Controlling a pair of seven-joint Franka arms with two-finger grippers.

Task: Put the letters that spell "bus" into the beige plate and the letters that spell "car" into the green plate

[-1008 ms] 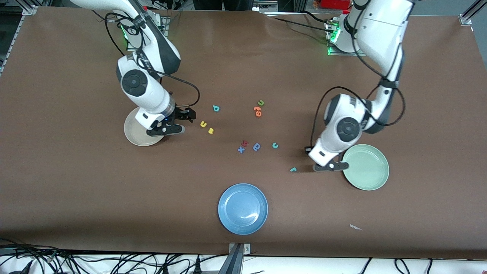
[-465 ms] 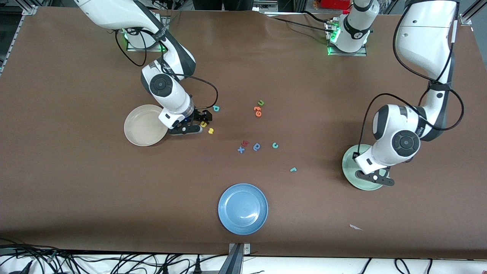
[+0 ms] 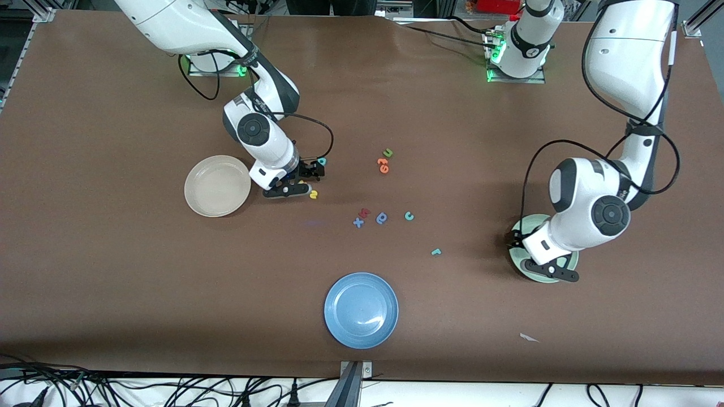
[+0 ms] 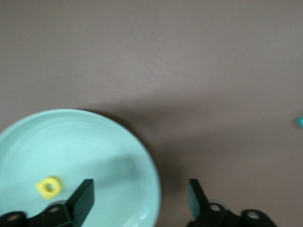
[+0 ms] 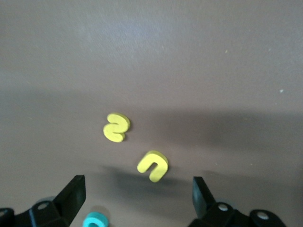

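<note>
My left gripper (image 4: 139, 201) hangs open over the rim of the green plate (image 4: 94, 142). A yellow "a" (image 4: 49, 187) lies loose in that plate. My right gripper (image 5: 137, 194) is open and low over the table, with the yellow "u" (image 5: 153, 165) just ahead of its fingers. The yellow "s" (image 5: 116, 127) lies a little past the "u", and the teal "b" (image 5: 96, 220) sits close to one finger. The beige plate (image 3: 217, 186) has nothing in it and sits beside the right gripper (image 3: 302, 180). The teal "c" (image 3: 409, 216) and teal "r" (image 3: 435, 252) lie mid-table.
A blue plate (image 3: 361, 310) sits near the front edge. A blue letter (image 3: 382, 218) and a red-and-blue pair (image 3: 361, 217) lie beside the "c". A green "u" (image 3: 388, 152) and orange letters (image 3: 383, 165) lie farther back. A white scrap (image 3: 529, 337) lies nearer the camera than the green plate.
The left arm swung from beside the green plate to over it and opened; the yellow "a" now lies in the plate. The right arm moved from the beige plate toward the "u".
</note>
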